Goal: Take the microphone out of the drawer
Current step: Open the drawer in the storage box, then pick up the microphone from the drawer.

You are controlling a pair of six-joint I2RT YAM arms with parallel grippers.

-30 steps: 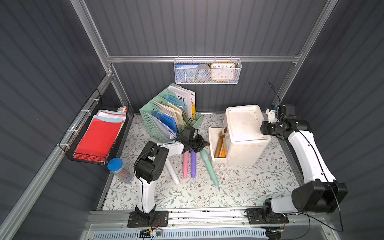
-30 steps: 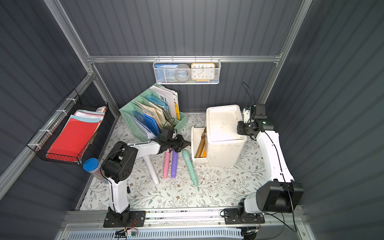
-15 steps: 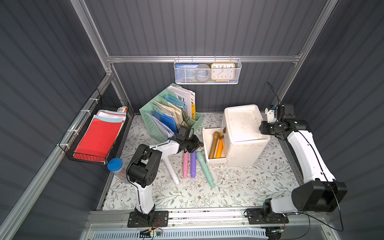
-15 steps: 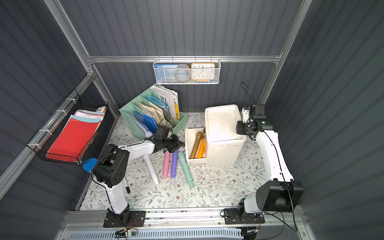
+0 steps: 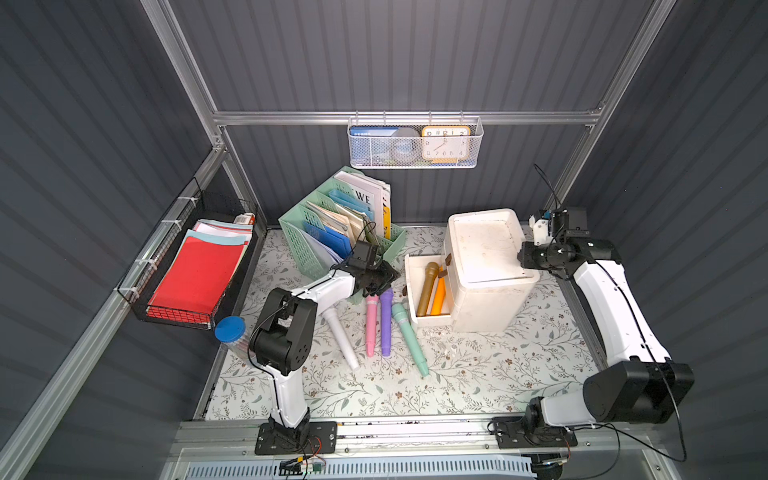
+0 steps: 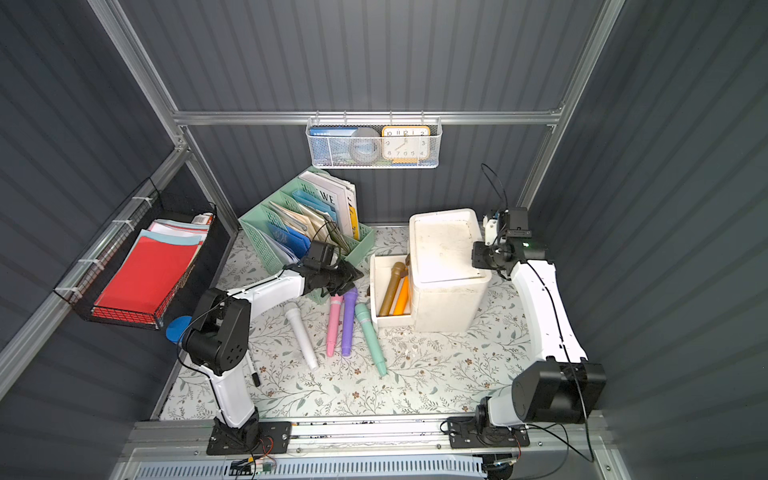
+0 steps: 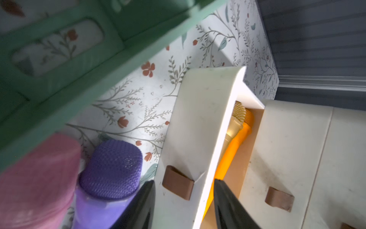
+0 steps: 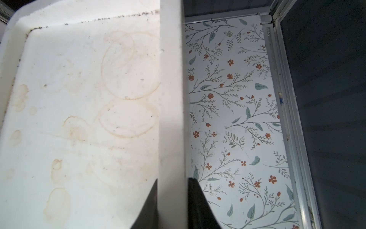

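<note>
We see a white chest of drawers [image 5: 486, 257] standing near the back right corner of the table [image 5: 478, 374]. Its bottom drawer [image 5: 432, 321] is pulled open toward the middle of the table. Inside the drawer lie a gold microphone [image 5: 428, 291] and an orange microphone [image 5: 438, 297], side by side and touching, with their heads toward the back edge. The left gripper [image 7: 184, 180] sits at the drawer's front with its jaws apart. In the left wrist view one jaw is outside the front wall next to the brown handle [image 7: 177, 187], and the other is over the drawer's inside above the orange microphone. We cannot tell whether either jaw touches the drawer. The right gripper [image 8: 173, 180] is clamped on the raised rim along the right side of the chest's top. On the table just beside the open drawer, a green microphone [image 5: 409, 336], a purple microphone [image 5: 386, 320], a pink microphone [image 5: 371, 324] and a white microphone [image 5: 340, 336] lie in a loose row. Their heads point toward the back edge. A green file rack [image 5: 303, 245] full of papers stands near the back left corner, just behind the left gripper. A jar with a blue lid [image 5: 230, 328] stands at the left edge.
</note>
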